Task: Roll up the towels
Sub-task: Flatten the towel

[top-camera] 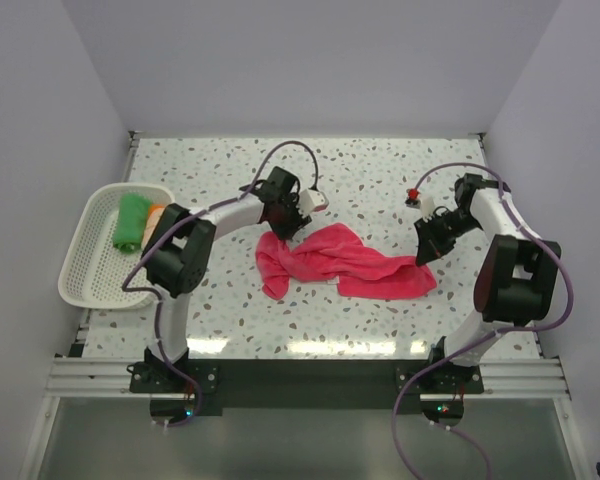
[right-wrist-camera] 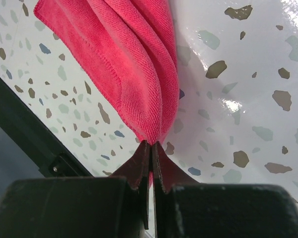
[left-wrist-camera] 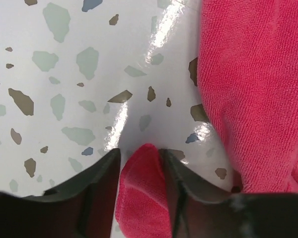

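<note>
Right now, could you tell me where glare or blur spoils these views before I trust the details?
Top external: white glare bands on the table near its front edge, otherwise evenly lit. Left wrist: a bright streak crosses the table; the left gripper is dark and soft, the pink towel crisp. Right wrist: small glare spots, towel weave sharp, the right gripper nearly black.

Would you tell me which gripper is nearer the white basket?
Left. The left gripper is somewhat right of the basket; the right gripper is much farther right, at the pink towel's right end.

Speckled table point(top-camera: 380, 170): pink-red towel point(top-camera: 350, 262), white basket point(top-camera: 90, 285)
</note>
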